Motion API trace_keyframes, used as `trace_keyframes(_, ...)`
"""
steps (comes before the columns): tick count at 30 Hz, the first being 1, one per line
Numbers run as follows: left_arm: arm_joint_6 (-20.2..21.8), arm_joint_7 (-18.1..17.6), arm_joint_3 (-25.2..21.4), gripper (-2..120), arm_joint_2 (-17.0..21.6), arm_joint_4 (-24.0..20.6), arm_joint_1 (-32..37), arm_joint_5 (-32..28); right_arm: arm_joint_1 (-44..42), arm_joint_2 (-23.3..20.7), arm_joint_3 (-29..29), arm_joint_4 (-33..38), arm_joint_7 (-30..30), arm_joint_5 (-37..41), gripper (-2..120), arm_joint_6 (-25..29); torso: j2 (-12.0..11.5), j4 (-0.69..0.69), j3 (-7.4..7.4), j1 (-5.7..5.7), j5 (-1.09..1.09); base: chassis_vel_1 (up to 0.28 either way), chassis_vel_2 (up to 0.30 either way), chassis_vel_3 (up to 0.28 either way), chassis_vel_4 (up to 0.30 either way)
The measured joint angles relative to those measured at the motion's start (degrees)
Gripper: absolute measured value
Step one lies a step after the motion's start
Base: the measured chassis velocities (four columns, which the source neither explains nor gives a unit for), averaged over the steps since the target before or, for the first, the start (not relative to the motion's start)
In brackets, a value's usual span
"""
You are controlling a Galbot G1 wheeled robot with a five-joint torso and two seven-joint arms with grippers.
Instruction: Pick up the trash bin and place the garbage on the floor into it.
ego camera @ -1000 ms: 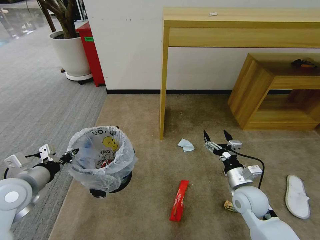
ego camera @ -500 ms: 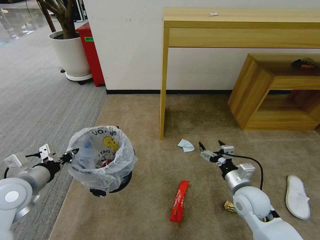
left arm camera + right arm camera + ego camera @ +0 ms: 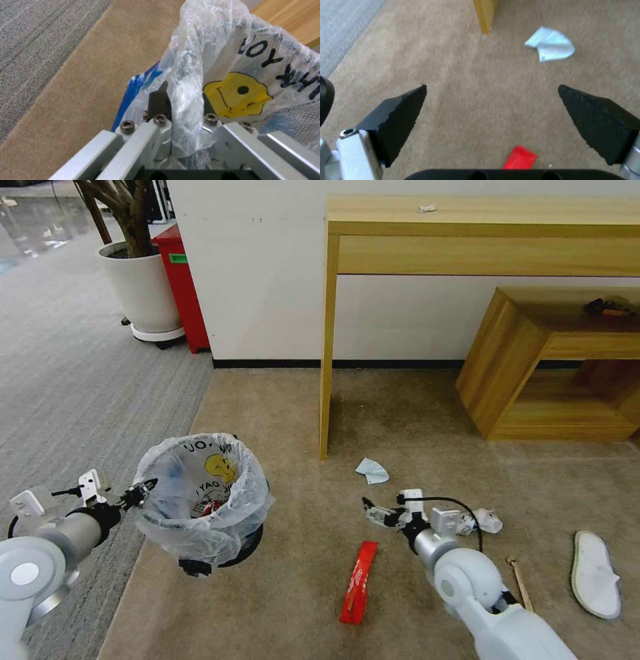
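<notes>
Right hand [image 3: 369,509]: spread wide, has dropped low toward the red wrapper [image 3: 357,581].
Left hand [image 3: 141,489]: stays clenched on the trash bin [image 3: 203,499].
Meaning: pickup approaching.

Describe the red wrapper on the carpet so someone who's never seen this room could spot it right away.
Start at the tall light-wood table against the white wall and follow its front leg down to the beige carpet. Nearer the robot than the pale blue crumpled paper, between the bag-lined trash bin and the open right pincer, lies the red wrapper. It is the only long, flat, bright red litter there.
</notes>
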Motion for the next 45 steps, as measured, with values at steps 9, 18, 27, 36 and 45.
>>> trace_keyframes(9, 0.0, 0.0, 0.6, 3, -0.2, -0.1, -0.3, 0.3, 1.8, 2.6, -2.4, -2.2, 5.8, 4.7, 100, -4.8, 0.0, 0.00, 0.00, 0.00, 0.00, 0.000, 0.000, 0.000, 0.000)
trace_keyframes(18, 0.0, -0.1, 1.2, 3, -0.4, 0.2, -0.6, 0.7, 1.5, 3.0, -2.8, -3.7, 11.3, 9.1, 100, -10.2, 0.0, -0.01, 0.00, 0.00, 0.00, 0.000, 0.000, 0.000, 0.000)
trace_keyframes(27, 0.0, -0.1, 1.3, 3, -0.5, 0.2, -0.6, 0.8, 0.6, 4.5, -3.0, -6.7, 12.5, 10.1, 100, -11.1, 0.0, -0.01, 0.00, 0.00, 0.00, 0.000, 0.000, 0.000, 0.000)
trace_keyframes(36, 0.0, -0.1, 1.3, 3, -0.5, 0.0, -0.6, 0.8, 0.5, 4.8, -3.3, -7.8, 11.8, 10.2, 100, -11.2, 0.0, -0.01, 0.00, 0.00, 0.00, 0.000, 0.000, 0.000, 0.000)
trace_keyframes(45, 0.0, -0.1, 1.0, 3, -0.5, -0.1, -0.4, 0.8, 1.6, 6.0, -4.2, -10.8, 10.2, 10.2, 100, -11.2, 0.0, 0.00, 0.00, 0.00, 0.00, 0.000, 0.000, 0.000, 0.000)
